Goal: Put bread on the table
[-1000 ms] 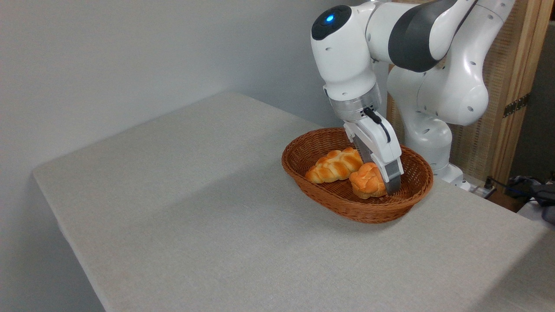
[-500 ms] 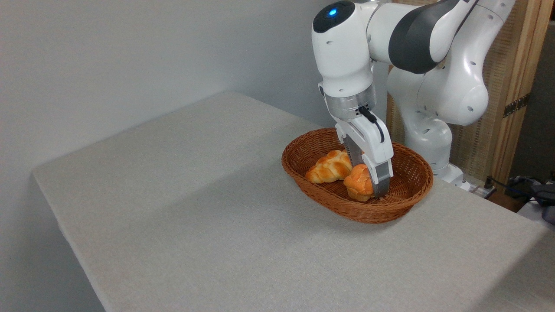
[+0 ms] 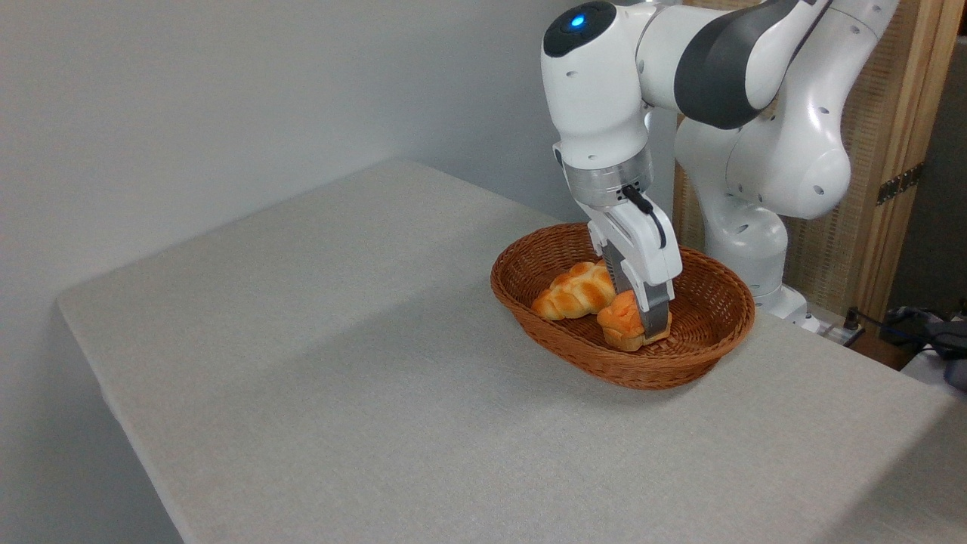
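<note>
The bread, a small round golden-orange bun, lies in the right half of the brown wicker basket on the grey cloth table. My gripper reaches straight down into the basket and straddles the bun. Its near finger presses against the bun's front, covering its right side. The far finger is hidden behind the bun. The bun still rests on the basket floor.
A longer braided loaf lies in the basket just left of the bun, touching it. The white arm's base stands behind the basket. A wooden panel and cables are at the far right, past the table edge.
The gripper has shifted left and settled over the bun. The bun slid slightly left toward the braided loaf, and the near finger now covers its right side.
</note>
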`<state>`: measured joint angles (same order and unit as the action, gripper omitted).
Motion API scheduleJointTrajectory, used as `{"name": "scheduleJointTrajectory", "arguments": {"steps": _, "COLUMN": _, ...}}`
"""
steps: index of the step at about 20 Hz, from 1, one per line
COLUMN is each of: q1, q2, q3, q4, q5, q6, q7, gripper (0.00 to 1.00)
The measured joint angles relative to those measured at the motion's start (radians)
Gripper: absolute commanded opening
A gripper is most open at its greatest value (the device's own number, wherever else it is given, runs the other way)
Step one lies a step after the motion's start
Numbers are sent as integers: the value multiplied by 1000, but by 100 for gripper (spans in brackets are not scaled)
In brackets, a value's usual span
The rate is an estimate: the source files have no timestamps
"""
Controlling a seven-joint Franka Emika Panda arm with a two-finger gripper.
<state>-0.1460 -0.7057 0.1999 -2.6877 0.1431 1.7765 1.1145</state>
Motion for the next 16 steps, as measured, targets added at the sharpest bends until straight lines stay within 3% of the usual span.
{"name": "scheduleJointTrajectory", "arguments": {"steps": 9, "q1": -18, "q2": -1, "q3": -3, "q4": 55, "q5": -3, "q6": -1, "q7": 1, "gripper": 49}}
{"name": "scheduleJointTrajectory", "arguments": {"steps": 16, "q1": -90, "q2": 52, "q3": -2, "q4": 244, "q5": -104, "q6": -25, "q7": 1, "gripper": 49}}
